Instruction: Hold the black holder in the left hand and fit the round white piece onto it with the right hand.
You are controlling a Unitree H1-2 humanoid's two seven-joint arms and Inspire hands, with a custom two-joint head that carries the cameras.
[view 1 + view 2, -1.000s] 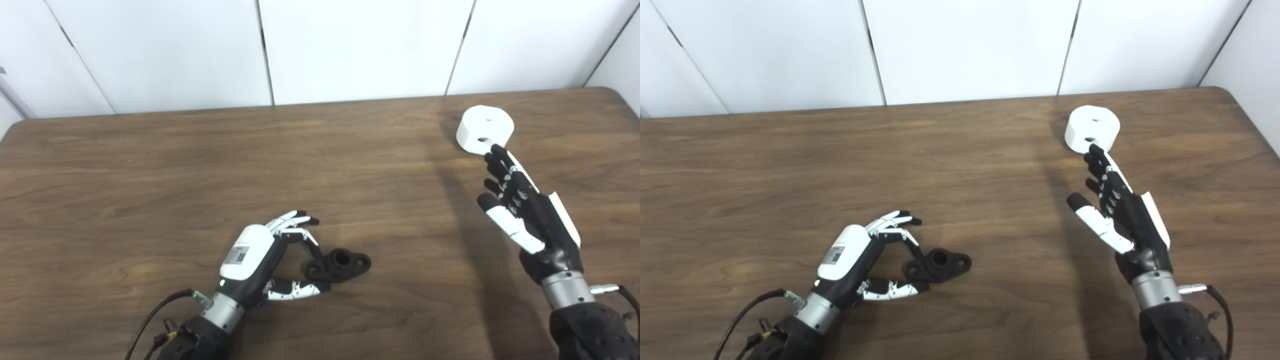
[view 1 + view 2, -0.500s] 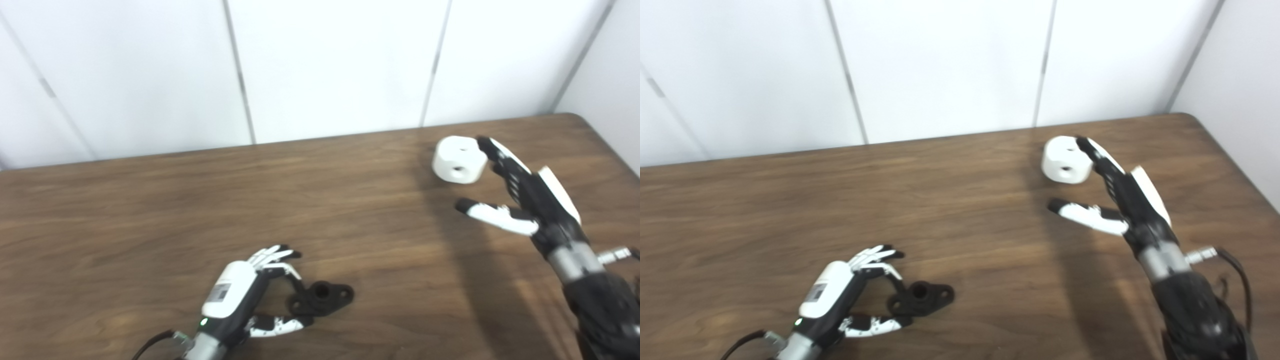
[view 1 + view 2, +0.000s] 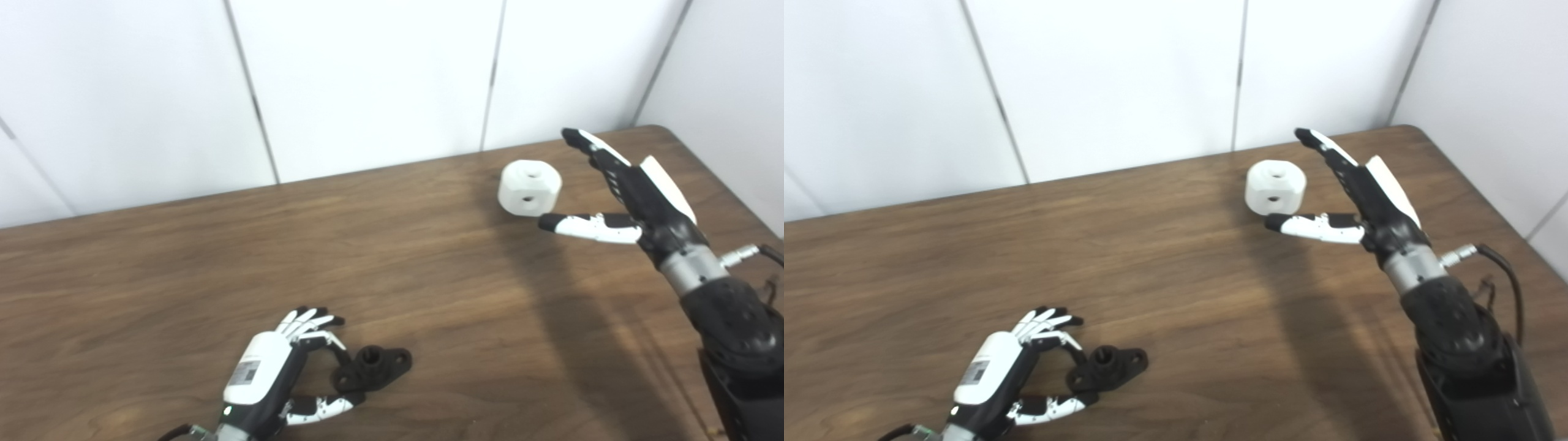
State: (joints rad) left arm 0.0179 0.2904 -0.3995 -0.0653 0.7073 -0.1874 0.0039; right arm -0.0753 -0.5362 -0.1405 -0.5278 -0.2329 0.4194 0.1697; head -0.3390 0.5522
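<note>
Overhead | brown wood table (image 3: 184,257), white panel wall (image 3: 367,79) | right hand (image 3: 631,190) spread empty; left hand (image 3: 275,373) part closed on black holder (image 3: 373,366)

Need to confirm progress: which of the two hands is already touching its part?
The left hand: its fingers reach the black holder lying on the table. The right hand is spread open beside the round white piece.

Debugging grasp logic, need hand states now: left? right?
Left hand: part closed, fingers cupped around the black holder on the table, not lifted.
Right hand: open, fingers spread beside the round white piece, holding nothing.
</note>
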